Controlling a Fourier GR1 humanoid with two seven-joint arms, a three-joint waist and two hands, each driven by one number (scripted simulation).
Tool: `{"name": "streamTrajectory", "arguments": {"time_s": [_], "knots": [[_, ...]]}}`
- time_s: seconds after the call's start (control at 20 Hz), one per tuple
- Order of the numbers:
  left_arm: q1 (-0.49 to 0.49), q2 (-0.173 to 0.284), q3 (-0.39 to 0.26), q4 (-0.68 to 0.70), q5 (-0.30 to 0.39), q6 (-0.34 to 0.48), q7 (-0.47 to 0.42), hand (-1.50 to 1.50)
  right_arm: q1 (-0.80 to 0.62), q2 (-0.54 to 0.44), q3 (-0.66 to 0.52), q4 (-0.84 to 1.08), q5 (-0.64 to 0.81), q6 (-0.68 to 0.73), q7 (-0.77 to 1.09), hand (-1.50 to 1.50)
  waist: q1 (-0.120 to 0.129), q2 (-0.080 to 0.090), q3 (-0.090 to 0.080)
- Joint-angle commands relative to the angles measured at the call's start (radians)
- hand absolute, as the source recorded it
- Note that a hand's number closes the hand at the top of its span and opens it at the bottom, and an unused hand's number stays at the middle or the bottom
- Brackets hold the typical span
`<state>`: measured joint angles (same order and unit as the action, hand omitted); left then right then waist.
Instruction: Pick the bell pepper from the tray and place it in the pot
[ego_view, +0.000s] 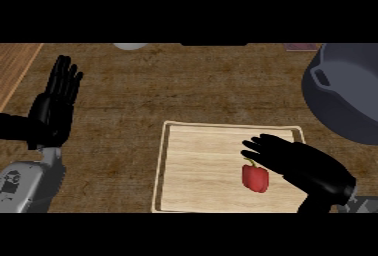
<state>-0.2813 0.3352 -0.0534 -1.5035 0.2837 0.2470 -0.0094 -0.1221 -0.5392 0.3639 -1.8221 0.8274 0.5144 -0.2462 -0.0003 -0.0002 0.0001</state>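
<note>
One red pepper (255, 178) lies on the tray (193, 165), close to the right hand (306, 165), fingers spread, unclosed; light, smooth, likely slippery, best gripped across its body; pot (343, 90) waits nearby; left hand (55, 102) rests open

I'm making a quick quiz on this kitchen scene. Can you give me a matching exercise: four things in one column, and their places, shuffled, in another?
Things:
1. bell pepper
2. pot
3. left hand
4. right hand

Places:
A. upper right of the counter
B. lying on the tray
C. open, fingers up, at the left edge
D. over the tray, just right of the pepper

Pairs: 1-B, 2-A, 3-C, 4-D
</note>
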Motion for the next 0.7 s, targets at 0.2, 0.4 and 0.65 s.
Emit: {"name": "streamTrajectory", "arguments": {"time_s": [0.2, 0.4, 0.65], "knots": [[0.013, -0.037, 0.030, -0.037, -0.033, -0.016, 0.043, 0.00, 0.036, 0.090, 0.052, 0.041, 0.171, -0.066, 0.025, -1.50, 0.001, 0.000, 0.000], [0.044, -0.022, 0.062, -0.064, -0.028, -0.074, 0.034, 0.00, 0.025, 0.121, 0.021, 0.085, 0.208, -0.089, 0.025, -1.50, 0.002, 0.000, 0.000], [-0.039, -0.034, 0.104, 0.060, -0.034, -0.120, 0.008, 0.00, -0.002, 0.190, 0.033, 0.151, 0.231, -0.076, 0.016, -1.50, 0.000, 0.001, 0.000]]}}
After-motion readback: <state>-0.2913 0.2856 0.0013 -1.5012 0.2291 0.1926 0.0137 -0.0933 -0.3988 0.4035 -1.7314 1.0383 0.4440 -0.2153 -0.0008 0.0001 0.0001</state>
